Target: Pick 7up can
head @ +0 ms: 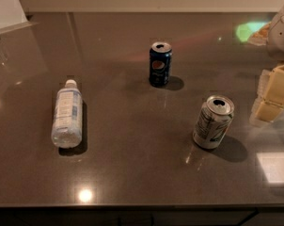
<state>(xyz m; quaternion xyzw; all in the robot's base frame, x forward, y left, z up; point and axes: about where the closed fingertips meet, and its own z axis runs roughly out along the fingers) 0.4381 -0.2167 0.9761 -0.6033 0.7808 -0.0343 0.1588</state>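
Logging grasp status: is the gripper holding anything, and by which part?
Nothing is held. The gripper is at the right edge, apart from the upright 7up can.

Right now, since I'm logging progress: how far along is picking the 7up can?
Nothing looks done yet: the 7up can stands upright on the counter, untouched. In hand: the gripper sits at the right edge, apart from the can. Left: reach it, grasp and lift.

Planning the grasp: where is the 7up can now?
Camera view: the 7up can stands upright right of centre on the counter, nearer than the Pepsi can, left of the pincer at the right edge.
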